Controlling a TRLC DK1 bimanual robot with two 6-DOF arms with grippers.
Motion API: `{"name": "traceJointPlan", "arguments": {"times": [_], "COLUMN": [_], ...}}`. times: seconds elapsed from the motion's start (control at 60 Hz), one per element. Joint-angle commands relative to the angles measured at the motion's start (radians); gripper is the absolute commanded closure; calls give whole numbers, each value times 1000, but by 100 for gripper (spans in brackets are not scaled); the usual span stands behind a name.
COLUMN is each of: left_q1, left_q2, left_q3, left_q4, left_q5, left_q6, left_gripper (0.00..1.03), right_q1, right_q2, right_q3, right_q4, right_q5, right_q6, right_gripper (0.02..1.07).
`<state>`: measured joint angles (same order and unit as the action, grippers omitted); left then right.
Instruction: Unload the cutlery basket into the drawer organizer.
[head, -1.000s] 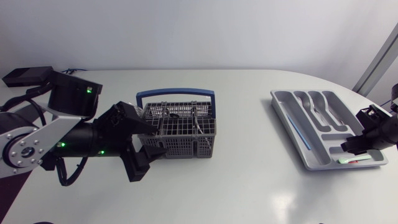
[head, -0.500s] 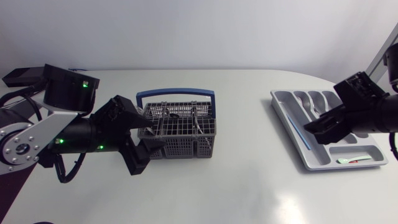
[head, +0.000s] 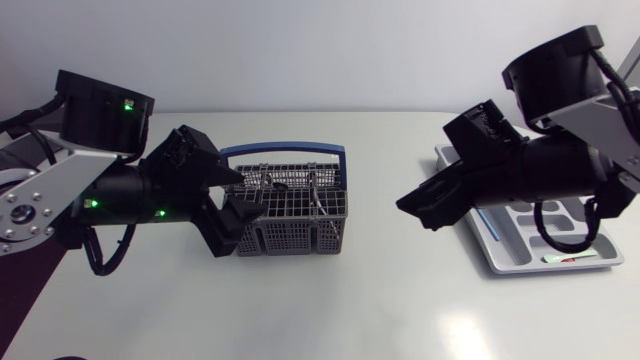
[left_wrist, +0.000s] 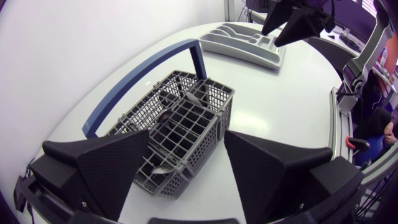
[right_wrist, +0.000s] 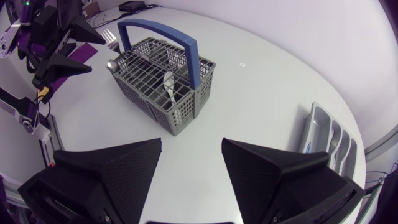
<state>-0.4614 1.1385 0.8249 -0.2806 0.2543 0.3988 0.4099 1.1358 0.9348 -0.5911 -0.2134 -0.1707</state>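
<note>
1. The cutlery basket (head: 285, 210) is sitting on the table (head: 330, 310), with the left claw (head: 240, 205) short of its end and above it, fingers apart, not touching.
2. The right wrist view is revealing a spoon (right_wrist: 168, 79) inside.
3. The right claw (head: 415, 210), spread wide, is swinging from the drawer organizer (head: 520, 250) toward the basket.

**Count of things on the bench (head: 350, 300)**

One cutlery basket (head: 300, 225) is seen just ahead of the left end effector (left_wrist: 186, 140), with at least two spoons (right_wrist: 169, 79) counted inside. One drawer organizer (head: 520, 262) is seen beside the right end effector (right_wrist: 191, 146). At least three pieces are counted in it: one blue-handled piece (head: 487, 222), one green-tipped piece (head: 560, 259) and one red piece.
</note>
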Motion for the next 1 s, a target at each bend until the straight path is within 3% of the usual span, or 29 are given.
{"name": "traceJointPlan", "arguments": {"times": [0.0,0.433,0.567,0.717,0.867,0.917,0.983], "left_q1": [-8,3,15,17,17,17,20], "left_q2": [37,125,125,127,133,135,136], "left_q3": [40,109,109,100,92,88,88], "left_q4": [-5,-3,-3,0,8,11,17], "left_q5": [-7,-6,-4,-4,-4,-4,-4], "left_q6": [-32,-57,-55,-52,-52,-52,-51], "left_gripper": [5,5,5,5,5,5,5], "right_q1": [38,161,218,234,242,259,267], "right_q2": [38,234,274,320,397,423,443], "right_q3": [24,151,167,216,291,309,317], "right_q4": [31,56,103,91,70,94,117], "right_q5": [0,11,134,172,213,264,273], "right_q6": [63,211,281,387,507,528,551], "right_gripper": [36,36,36,37,58,77,76]}}
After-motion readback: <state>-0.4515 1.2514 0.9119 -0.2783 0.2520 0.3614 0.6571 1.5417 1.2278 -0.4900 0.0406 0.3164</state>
